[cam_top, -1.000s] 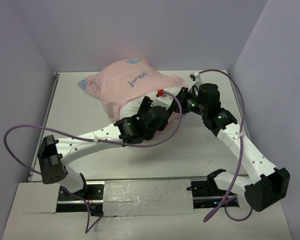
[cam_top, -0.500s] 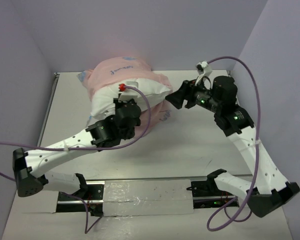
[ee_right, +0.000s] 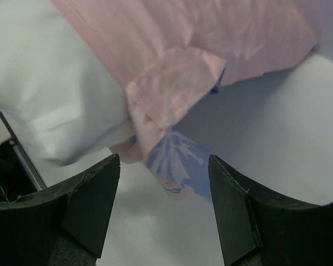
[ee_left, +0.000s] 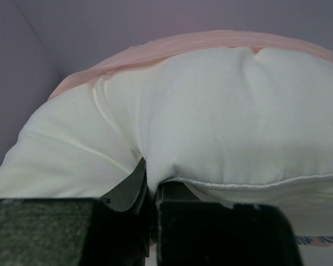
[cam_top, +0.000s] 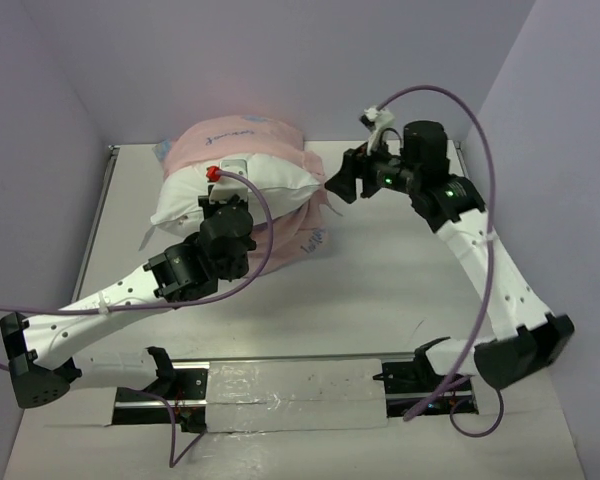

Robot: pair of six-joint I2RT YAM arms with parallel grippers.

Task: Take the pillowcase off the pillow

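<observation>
So, quick count: 1 pillow (cam_top: 242,182), 1 pillowcase (cam_top: 242,135), 2 arms. Both things sit just left of centre on the worktop (cam_top: 380,275), close to the back wall. Pillow is plump, smooth white fabric w/ a shiny seam along the edge, its near end poking out bare. Pillowcase is thin pale pink cloth, creased, covering the far part, w/ a floppy corner on the right showing blue print underneath. Left end effector (ee_left: 151,188) is clamped tight, pinching a fold of the pillow by the seam. Right end effector (ee_right: 164,160) is spread wide w/ nothing in it, hanging just over that floppy corner
</observation>
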